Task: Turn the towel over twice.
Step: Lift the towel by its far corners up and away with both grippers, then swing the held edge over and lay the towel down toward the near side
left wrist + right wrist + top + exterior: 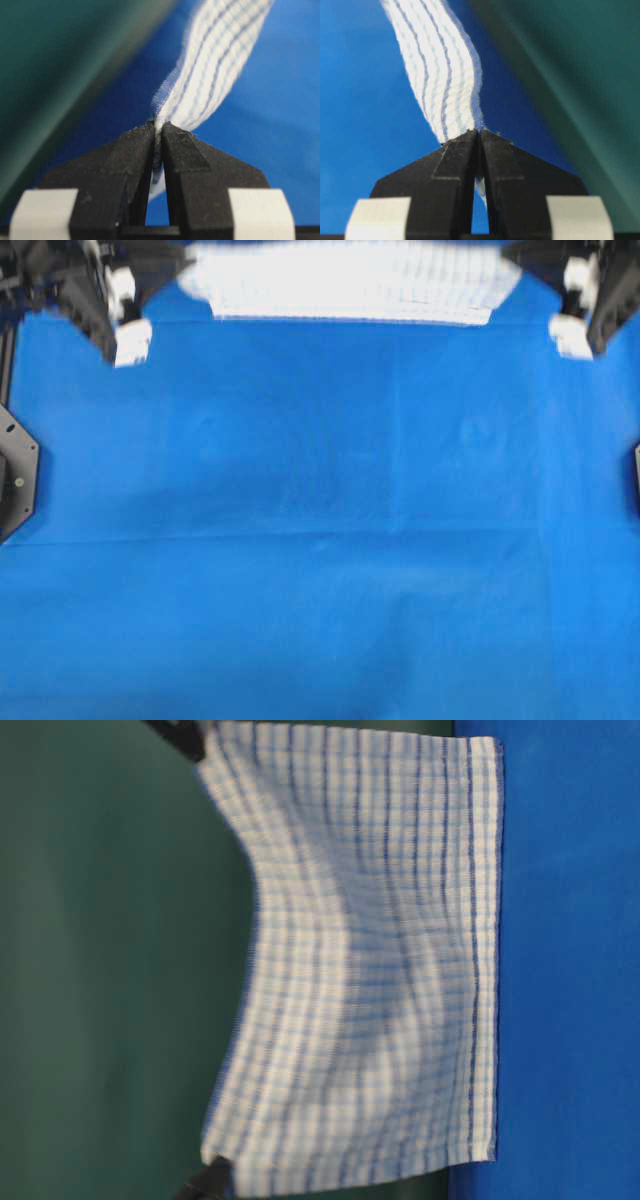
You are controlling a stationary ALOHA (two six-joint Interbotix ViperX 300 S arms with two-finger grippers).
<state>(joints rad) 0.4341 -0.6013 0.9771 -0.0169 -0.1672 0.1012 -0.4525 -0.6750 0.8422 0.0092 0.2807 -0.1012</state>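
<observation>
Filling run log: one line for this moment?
towel: lifted, hanging | left gripper: shut on corner | right gripper: shut on corner | table cover: bare

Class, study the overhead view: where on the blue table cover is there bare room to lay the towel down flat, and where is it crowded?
Bare blue table cover runs from the near edge up to the towel. The far edge is crowded: the left gripper and right gripper pinch the hanging towel's corners there.

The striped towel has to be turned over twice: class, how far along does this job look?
Done: both corners are gripped, the left claw and right claw each shut on the white blue-striped cloth towel. In hand: it hangs lifted, its lower edge at the blue table cover. Left: laying it down turned; how many turns are finished cannot be told.
</observation>
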